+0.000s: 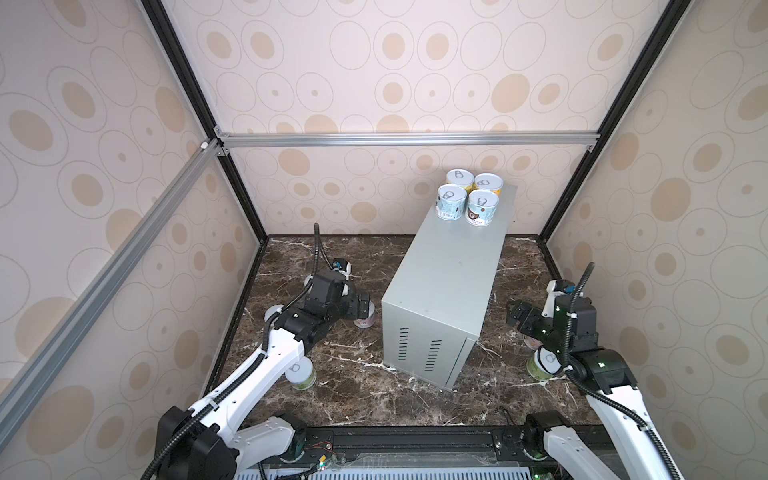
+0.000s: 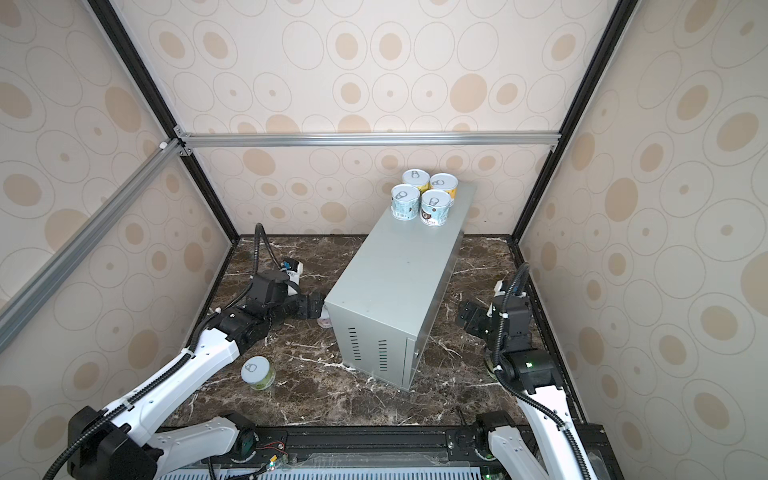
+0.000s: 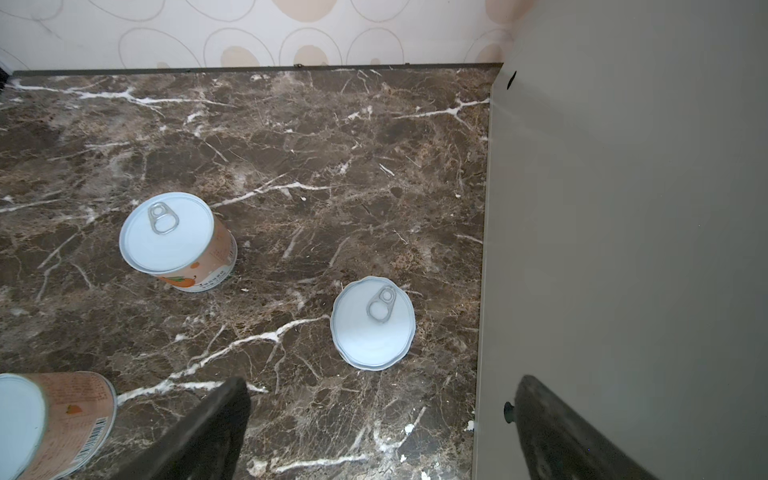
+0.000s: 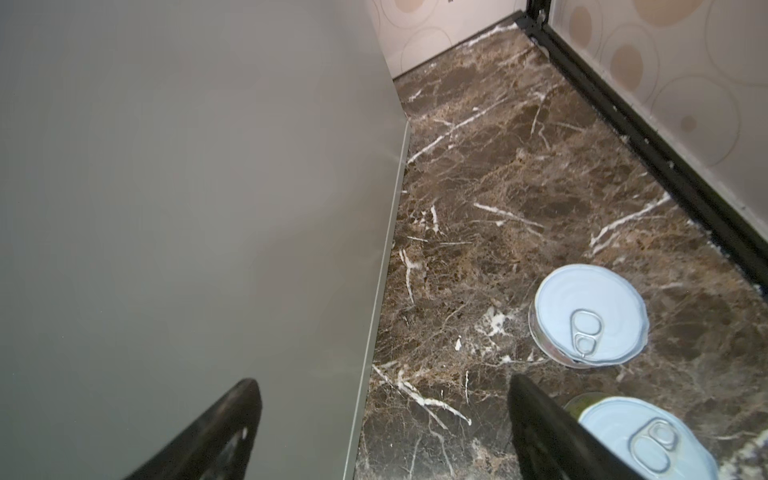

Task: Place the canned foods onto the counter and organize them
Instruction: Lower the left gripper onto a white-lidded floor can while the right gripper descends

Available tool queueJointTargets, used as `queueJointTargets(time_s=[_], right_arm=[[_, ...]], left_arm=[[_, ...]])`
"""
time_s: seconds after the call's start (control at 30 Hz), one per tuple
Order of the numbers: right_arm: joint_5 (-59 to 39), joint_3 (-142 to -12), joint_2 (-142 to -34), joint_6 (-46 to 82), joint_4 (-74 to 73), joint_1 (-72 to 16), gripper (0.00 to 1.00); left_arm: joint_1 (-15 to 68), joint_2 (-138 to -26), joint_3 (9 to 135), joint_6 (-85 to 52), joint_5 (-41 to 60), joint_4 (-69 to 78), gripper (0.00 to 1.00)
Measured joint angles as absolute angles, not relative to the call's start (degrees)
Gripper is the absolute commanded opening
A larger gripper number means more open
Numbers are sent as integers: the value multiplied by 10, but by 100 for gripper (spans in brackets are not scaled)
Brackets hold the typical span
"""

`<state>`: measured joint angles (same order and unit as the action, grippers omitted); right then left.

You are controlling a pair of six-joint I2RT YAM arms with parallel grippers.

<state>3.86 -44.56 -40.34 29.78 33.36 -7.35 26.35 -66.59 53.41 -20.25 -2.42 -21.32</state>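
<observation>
The counter (image 1: 449,286) (image 2: 390,282) is a tall grey metal box with several cans (image 1: 482,206) (image 2: 435,206) grouped at its far end. My left gripper (image 1: 365,306) (image 3: 382,386) is open and empty, low beside the counter's left wall (image 3: 623,249). A can (image 3: 372,324) stands on the marble just ahead of its fingers. Two salmon-labelled cans (image 3: 174,237) (image 3: 50,424) stand further off. My right gripper (image 1: 513,316) (image 4: 382,380) is open and empty, above the marble to the right of the counter. Two cans (image 4: 590,316) (image 4: 644,440) stand beside it.
A green-labelled can (image 1: 300,372) (image 2: 257,372) stands on the dark marble floor (image 1: 374,386) under my left forearm. Patterned walls with black frame posts close in the back and sides. A black rail (image 1: 415,440) runs along the front.
</observation>
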Motion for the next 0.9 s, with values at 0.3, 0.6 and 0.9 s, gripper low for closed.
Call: queueJointTargets(time_s=[0.3,0.6,0.9], right_arm=[[36,-376,-391,322,274,-72,97],[29,-338,-404,321,236,-70,97],[15,-322,-421,319,207,-61,98]], left_arm=[[263,-732,534,-212,0,-209,99],[263,-801,534,-216,-3,-188,99],[262,-867,521,-222,-13,-159,99]])
